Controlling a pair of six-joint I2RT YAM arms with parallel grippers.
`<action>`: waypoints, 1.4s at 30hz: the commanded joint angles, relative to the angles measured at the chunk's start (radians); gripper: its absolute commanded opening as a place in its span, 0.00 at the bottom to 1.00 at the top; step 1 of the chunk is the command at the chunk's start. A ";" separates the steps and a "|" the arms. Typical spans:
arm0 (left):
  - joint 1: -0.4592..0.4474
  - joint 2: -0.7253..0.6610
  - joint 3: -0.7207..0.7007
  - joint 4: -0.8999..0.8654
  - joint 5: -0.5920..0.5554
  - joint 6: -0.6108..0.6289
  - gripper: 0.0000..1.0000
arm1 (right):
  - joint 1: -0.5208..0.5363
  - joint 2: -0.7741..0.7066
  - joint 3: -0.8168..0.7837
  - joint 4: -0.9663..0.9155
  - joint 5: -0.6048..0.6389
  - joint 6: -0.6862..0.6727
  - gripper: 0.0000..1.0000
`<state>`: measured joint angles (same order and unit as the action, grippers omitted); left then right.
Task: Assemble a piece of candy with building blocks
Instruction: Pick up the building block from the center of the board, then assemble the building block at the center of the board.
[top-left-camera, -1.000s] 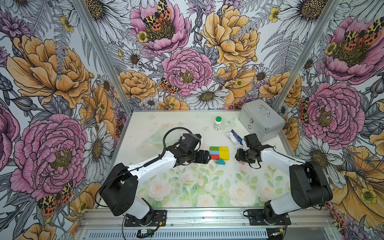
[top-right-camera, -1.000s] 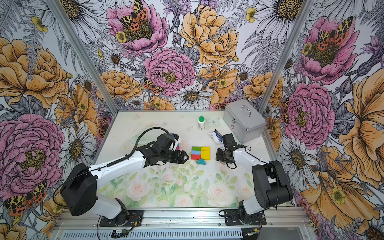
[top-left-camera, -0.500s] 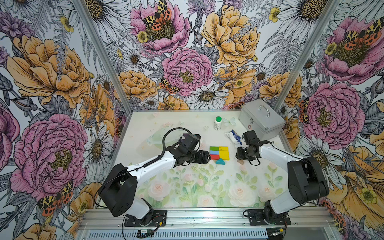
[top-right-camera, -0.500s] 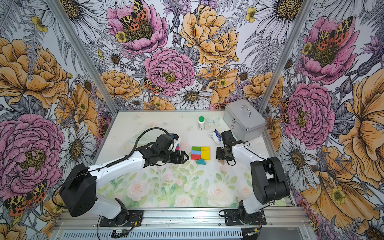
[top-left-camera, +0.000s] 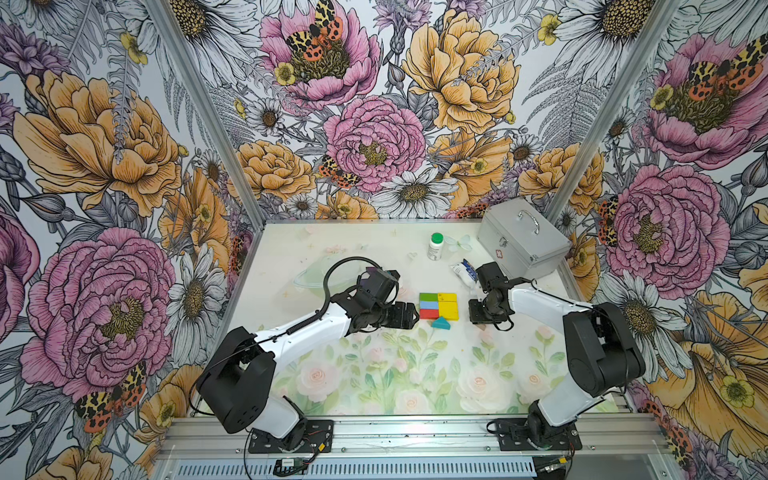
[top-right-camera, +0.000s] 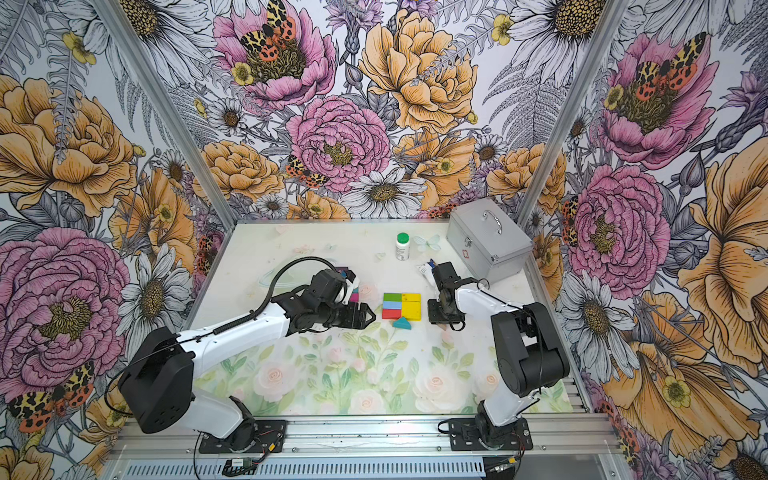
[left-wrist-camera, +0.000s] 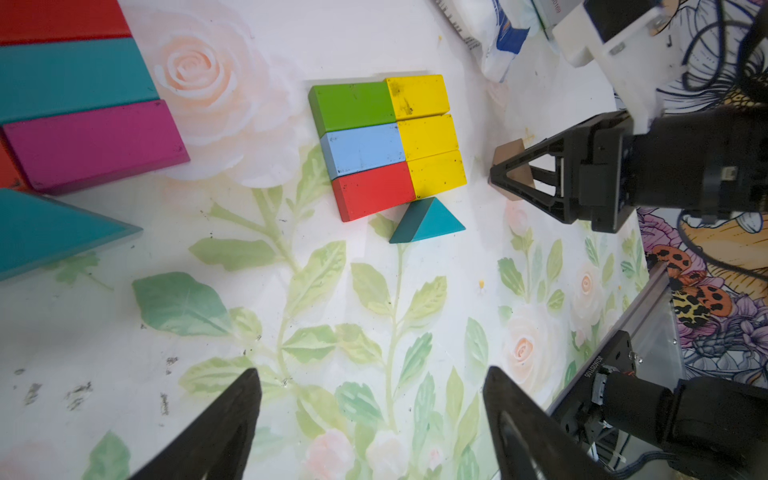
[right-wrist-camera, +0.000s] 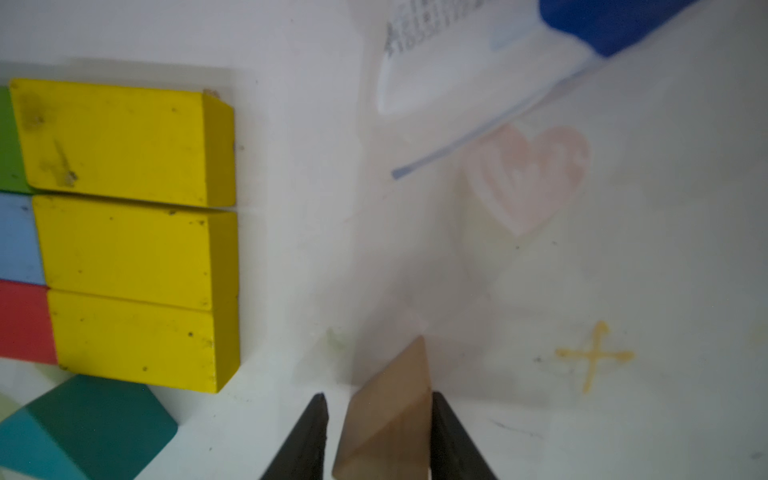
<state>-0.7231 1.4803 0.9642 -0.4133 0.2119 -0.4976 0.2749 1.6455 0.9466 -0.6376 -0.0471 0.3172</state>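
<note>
Six-block candy body looks done. Your right gripper straddles the tan triangle just beside its yellow side; can't tell if it's clamped. Left gripper is apart and empty. Teal triangle touches the body's edge. I'd say only one end piece remains.

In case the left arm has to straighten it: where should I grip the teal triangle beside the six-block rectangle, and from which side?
Probably from straight above: the teal triangle lies flat, its tip at the yellow block, so set the jaws across its two free slanted sides.
</note>
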 joint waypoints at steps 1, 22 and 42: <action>0.011 -0.041 -0.021 0.017 0.021 -0.005 0.84 | 0.008 0.010 0.029 -0.014 0.037 -0.010 0.35; 0.030 -0.125 -0.071 0.006 0.033 -0.042 0.83 | 0.079 0.110 0.437 -0.182 0.093 -0.308 0.26; 0.083 -0.143 -0.070 -0.043 0.038 -0.088 0.83 | 0.161 0.497 0.844 -0.233 0.141 -0.888 0.28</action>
<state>-0.6556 1.3285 0.8814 -0.4458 0.2302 -0.5861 0.4374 2.1155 1.7512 -0.8639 0.0677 -0.4747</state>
